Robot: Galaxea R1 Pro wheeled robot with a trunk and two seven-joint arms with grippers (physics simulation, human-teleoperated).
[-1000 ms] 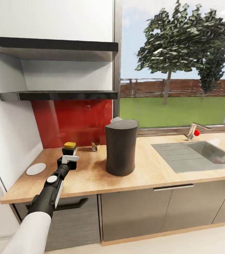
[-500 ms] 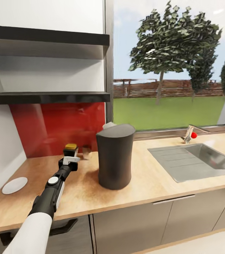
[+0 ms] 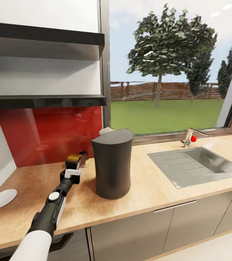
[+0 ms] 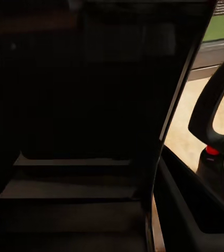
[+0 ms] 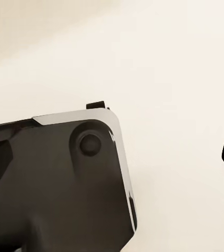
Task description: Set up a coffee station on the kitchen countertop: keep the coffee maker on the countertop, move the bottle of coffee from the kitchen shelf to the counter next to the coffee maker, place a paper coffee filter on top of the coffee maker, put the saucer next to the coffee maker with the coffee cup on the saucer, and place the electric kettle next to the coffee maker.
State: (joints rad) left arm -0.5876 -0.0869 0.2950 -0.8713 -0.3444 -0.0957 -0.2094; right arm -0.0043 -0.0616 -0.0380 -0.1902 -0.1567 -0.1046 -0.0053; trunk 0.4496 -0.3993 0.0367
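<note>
The coffee maker (image 3: 112, 165) was tall, dark grey and almost a cylinder with a flat top. It stood upright on the light wood-look worktop (image 3: 159, 192), about halfway between the front edge and the back wall, with something pale (image 3: 106, 130) showing just behind its top. The bottle of coffee (image 3: 73, 161), small and dark with an amber-gold top, was held up above the worktop, beside the coffee maker. The left gripper (image 3: 73, 171) was grasping the bottle. The white saucer (image 3: 1, 199) lay flat near the worktop's left end. A steel sink (image 3: 199, 165) was set in the worktop at the right.
</note>
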